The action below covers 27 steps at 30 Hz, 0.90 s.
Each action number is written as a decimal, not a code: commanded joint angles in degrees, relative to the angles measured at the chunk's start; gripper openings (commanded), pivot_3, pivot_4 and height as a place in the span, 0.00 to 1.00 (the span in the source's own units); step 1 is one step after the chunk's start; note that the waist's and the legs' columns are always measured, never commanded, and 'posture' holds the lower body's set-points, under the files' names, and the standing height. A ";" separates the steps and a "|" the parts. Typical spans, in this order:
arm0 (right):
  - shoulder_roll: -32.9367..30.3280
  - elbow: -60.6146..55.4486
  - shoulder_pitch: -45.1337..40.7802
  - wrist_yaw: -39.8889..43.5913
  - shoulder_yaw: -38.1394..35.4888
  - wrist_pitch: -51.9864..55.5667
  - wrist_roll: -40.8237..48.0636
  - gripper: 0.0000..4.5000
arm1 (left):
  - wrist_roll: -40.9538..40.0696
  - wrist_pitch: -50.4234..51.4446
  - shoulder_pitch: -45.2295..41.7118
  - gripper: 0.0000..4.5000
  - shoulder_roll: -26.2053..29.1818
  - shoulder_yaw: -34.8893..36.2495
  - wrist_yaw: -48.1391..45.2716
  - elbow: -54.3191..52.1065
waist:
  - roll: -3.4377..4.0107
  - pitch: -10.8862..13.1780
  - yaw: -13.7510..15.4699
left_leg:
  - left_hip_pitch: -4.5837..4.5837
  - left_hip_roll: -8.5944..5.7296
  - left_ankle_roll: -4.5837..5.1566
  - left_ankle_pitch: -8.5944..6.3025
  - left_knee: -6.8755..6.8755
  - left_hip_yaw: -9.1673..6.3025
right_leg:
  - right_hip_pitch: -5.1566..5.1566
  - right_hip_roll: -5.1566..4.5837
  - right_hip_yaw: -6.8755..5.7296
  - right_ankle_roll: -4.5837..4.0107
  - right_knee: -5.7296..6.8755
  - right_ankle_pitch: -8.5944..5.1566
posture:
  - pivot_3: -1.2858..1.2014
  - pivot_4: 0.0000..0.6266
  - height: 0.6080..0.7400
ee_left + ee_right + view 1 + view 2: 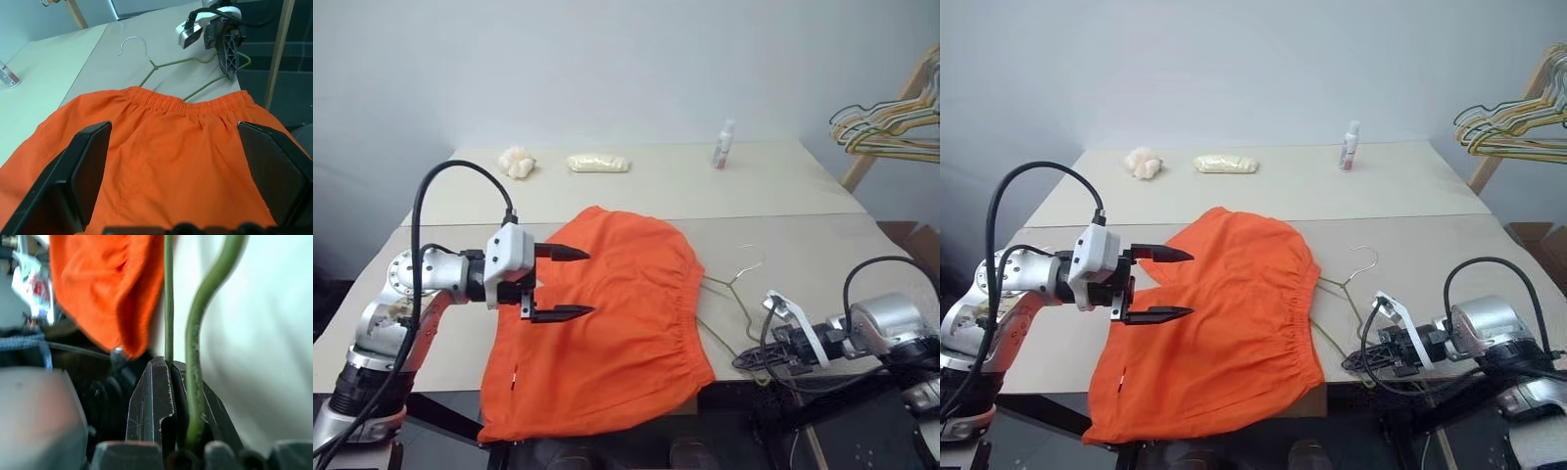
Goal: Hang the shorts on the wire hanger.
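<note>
The bright orange shorts (pixel 607 333) lie flat on the table, with the gathered waistband toward the right. My left gripper (pixel 589 283) hovers open over their left part, its black fingers (pixel 90 171) spread wide with nothing between them. The thin olive wire hanger (pixel 732 285) lies on the table just right of the waistband, one arm running under the fabric and its hook (pixel 132 41) pointing away. My right gripper (pixel 746 362) is at the table's front right edge, shut on the hanger's wire (pixel 168 308), which runs in between its fingers (pixel 151 396).
A bunch of yellow and green hangers (pixel 891 122) hangs on a wooden rack at the back right. On the far side of the beige table (pixel 803 245) stand a small bottle (pixel 723 145), a pale packet (pixel 598 164) and a white lump (pixel 517 162). The shorts overhang the front edge.
</note>
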 commanded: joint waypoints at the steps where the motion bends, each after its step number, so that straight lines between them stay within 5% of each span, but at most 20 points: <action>1: 2.71 5.34 -3.76 -2.51 -4.06 -1.83 -1.24 0.00 | 0.17 -1.41 -0.97 0.99 0.54 0.51 -0.36 -0.36 | -0.01 0.00 -0.05 | 0.00 0.00 -0.01 0.00 -0.01 -0.01 | 0.00 0.00 -0.01 0.00 0.00 0.00 | 0.48 0.00 1.00; 7: 4.57 3.67 -3.03 -5.58 -9.13 -4.32 -1.22 0.00 | 0.24 -1.82 -0.97 0.99 0.66 0.44 -0.61 0.01 | -0.02 0.00 -0.09 | -0.06 -0.03 -0.02 0.01 0.00 -0.03 | -0.03 -0.02 -0.03 0.00 -0.01 0.00 | 0.48 0.00 1.00; 15: 2.81 -22.20 3.72 -16.11 -16.96 -16.59 -4.27 0.00 | 2.10 -3.83 -3.02 0.99 0.45 -0.51 -1.70 2.97 | 0.00 0.00 -0.44 | -0.11 -0.02 -0.02 0.01 0.00 -0.03 | -0.11 -0.02 -0.02 0.00 0.04 0.00 | 0.46 0.00 1.00; 21: 0.00 -34.57 -0.46 -22.53 -10.13 -27.27 -16.74 0.00 | 6.62 -10.30 -12.61 0.99 0.39 -1.51 -3.30 12.92 | 0.01 0.00 -0.53 | -0.11 -0.03 -0.03 0.02 0.00 -0.01 | -0.13 -0.01 -0.02 0.00 0.04 0.00 | 0.45 0.00 1.00; 27: -2.29 -39.26 -5.35 -20.05 -2.65 -31.10 -23.93 0.00 | 10.76 -19.47 -26.77 0.99 0.11 -2.45 -7.29 27.38 | -0.03 0.02 -0.97 | -0.18 -0.08 -0.05 0.04 0.02 -0.01 | -0.20 -0.02 -0.07 0.00 0.02 0.00 | 0.44 0.00 1.00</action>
